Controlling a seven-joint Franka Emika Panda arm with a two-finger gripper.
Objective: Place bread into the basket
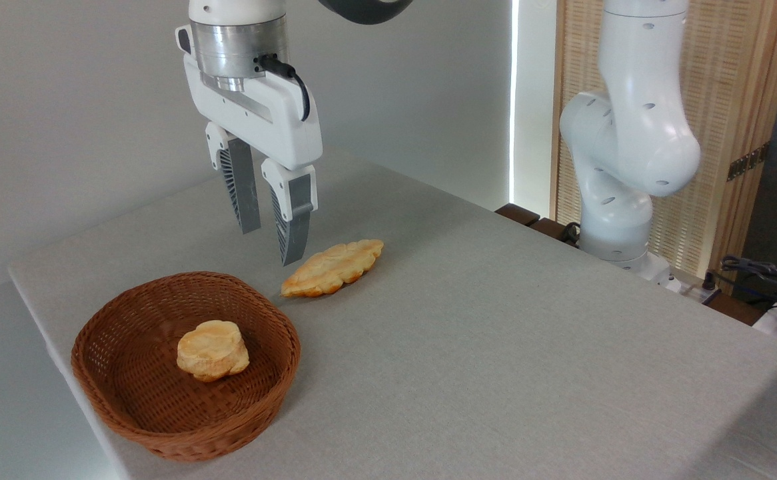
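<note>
Hanging above the bench, the pincer points down with its two fingers spread apart, nothing between them, released. Fingertips sit in the air just left of the bread's near end as the camera sees it; whether they are directly over it or behind it, can't tell. No contact with the bread visible.

Bread: long, leaf-shaped, golden, lumpy top, lying flat on the bench toward the far-left part, long axis slanting from lower left to upper right. It is outside the basket, just beside its far-right rim, small gap between them.

Basket: round, shallow, reddish-brown wicker, near the left edge of the bench, close to the front-left corner. Inside it, roughly centre, a small round pale-golden bun rests on the woven bottom.

White arm base stands off the bench's far-right edge, in front of a slatted wooden panel. Grey cloth covers the bench.
</note>
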